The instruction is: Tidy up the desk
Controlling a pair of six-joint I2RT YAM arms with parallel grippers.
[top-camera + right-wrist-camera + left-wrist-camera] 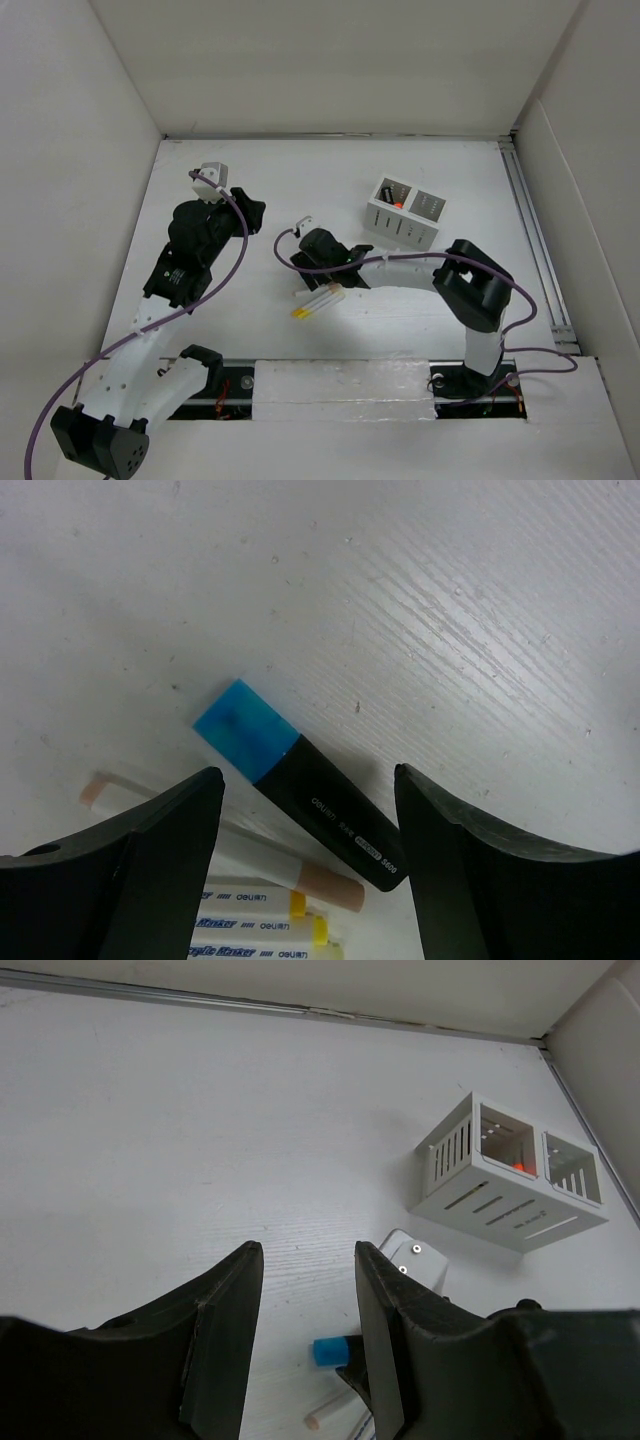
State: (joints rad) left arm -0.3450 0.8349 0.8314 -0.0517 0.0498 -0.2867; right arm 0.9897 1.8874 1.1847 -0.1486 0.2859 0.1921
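Observation:
The desk (300, 165) is a white tabletop. A black highlighter with a blue cap (300, 785) lies flat on it, directly under my right gripper (305, 773), whose jaws are open on either side of it without touching. Its blue cap also shows in the left wrist view (333, 1349). Several white markers (318, 303) with yellow and peach caps lie beside it. My left gripper (310, 1255) is open and empty, hovering above the desk to the left of the right gripper (322, 258).
A white slotted two-compartment organizer (405, 212) stands at the back right, with something orange (398, 204) in its left compartment. White wall panels enclose the desk. A metal rail (535, 250) runs along the right edge.

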